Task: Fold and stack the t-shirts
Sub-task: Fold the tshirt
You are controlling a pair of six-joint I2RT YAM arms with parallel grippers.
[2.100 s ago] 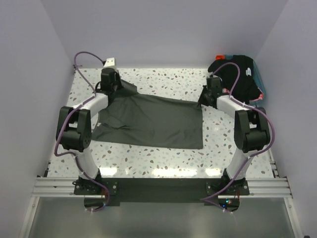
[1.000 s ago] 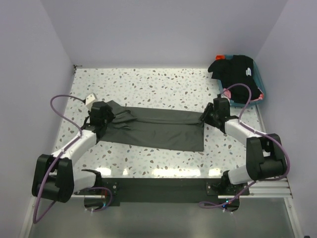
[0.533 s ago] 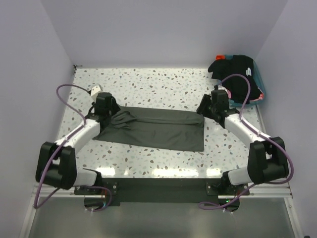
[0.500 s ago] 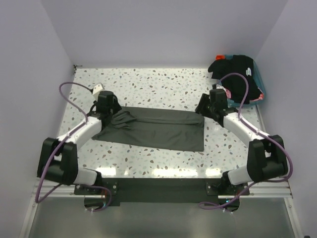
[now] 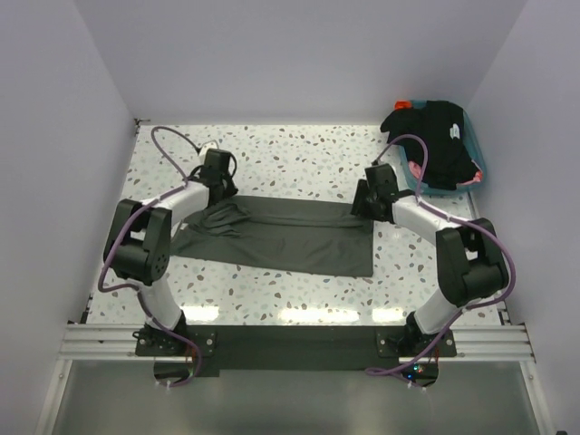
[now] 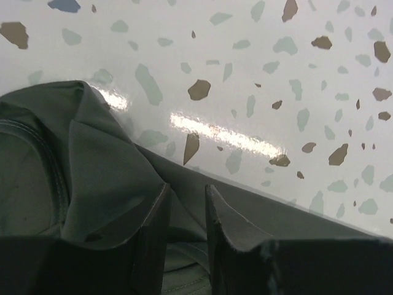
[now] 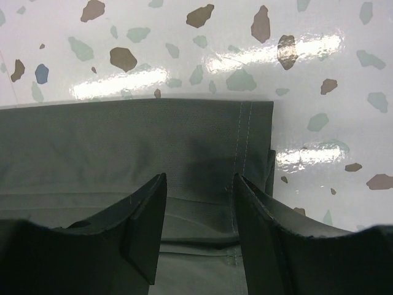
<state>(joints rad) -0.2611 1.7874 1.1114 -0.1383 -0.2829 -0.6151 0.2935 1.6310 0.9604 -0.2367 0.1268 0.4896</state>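
A dark olive-grey t-shirt [image 5: 290, 236] lies folded into a long band across the middle of the table. My left gripper [image 5: 220, 188] sits at its far left corner by the bunched sleeve. In the left wrist view that gripper [image 6: 186, 190] is open by a narrow gap, straddling a fold of the shirt [image 6: 73, 160]. My right gripper [image 5: 364, 204] is over the far right corner. In the right wrist view it [image 7: 199, 179] stands partly open above the stitched hem [image 7: 244, 141]. Black t-shirts [image 5: 433, 136] with a small white mark are heaped in the tub.
The teal tub [image 5: 478, 168] stands at the table's back right corner, against the wall. Speckled tabletop [image 5: 299, 149] shows beyond the shirt, and purple walls close in on three sides. Purple cables loop over both arms.
Both arms swung toward the near edge of the shirt. The left jaws have opened a little. The shirt has kept its folded shape.
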